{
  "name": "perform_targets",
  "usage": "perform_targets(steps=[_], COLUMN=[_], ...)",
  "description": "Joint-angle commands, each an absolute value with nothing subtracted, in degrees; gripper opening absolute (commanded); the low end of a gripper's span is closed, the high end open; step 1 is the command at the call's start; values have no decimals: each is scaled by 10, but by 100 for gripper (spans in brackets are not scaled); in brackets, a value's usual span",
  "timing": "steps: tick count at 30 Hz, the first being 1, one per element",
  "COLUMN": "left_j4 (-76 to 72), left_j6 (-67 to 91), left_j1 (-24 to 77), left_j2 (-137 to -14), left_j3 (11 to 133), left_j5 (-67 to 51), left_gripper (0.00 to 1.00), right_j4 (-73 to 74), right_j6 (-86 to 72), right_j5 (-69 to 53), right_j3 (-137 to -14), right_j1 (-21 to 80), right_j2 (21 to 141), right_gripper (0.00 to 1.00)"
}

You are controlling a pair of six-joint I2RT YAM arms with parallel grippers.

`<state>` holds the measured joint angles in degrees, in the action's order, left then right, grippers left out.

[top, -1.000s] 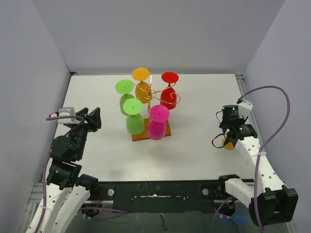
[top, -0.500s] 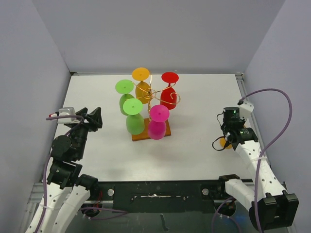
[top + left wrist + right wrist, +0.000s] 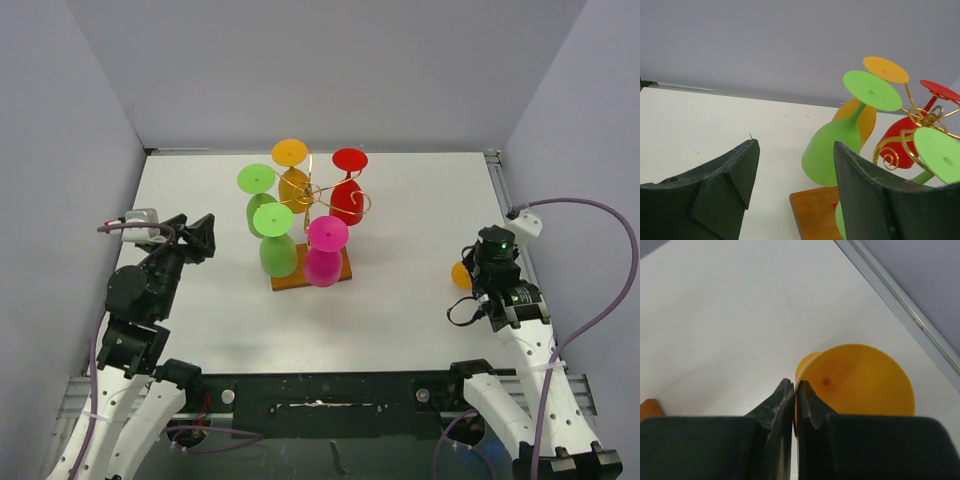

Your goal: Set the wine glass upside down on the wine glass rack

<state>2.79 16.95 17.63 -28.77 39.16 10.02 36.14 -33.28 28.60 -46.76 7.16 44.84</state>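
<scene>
Wine glass [image 3: 855, 385], orange, lies at the right edge of the desk [image 3: 420, 200], well apart from the rack [image 3: 284, 283] that carries five coloured glasses [image 3: 327, 250] upside down. The right hand [image 3: 794, 390] is pinched closed on its rim. The left hand [image 3: 795, 150] gapes wide, holding nothing.

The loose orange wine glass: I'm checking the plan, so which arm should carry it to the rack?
Right. The right claw is shut on the loose orange wine glass; the left claw is open, empty, facing the wine glass rack, far from that glass.
</scene>
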Motion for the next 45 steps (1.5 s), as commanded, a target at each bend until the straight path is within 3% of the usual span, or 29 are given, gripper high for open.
perform_targets(steps=[1,11,22,32,45], left_j4=[-9,-54,-272,-275,-349], left_j6=[179,300,524,496,557], left_j1=[174,174,207,410,571], left_j2=[-289,-379,-519,-642,-816], left_j3=[459,567,607,686,802], left_j5=[60,-78,-212,-109,-2], left_gripper=[59,59,58,59,58], right_j4=[320,190,45,-88,-246], right_j6=[-322,-286,-285,-317,-359], right_j5=[254,142,73,17,-68], right_j3=[-508,-478,-429,-406,-372], right_j1=[70,70,70,70,70], right_j2=[407,262,146,104,77], right_gripper=[0,0,0,0,0])
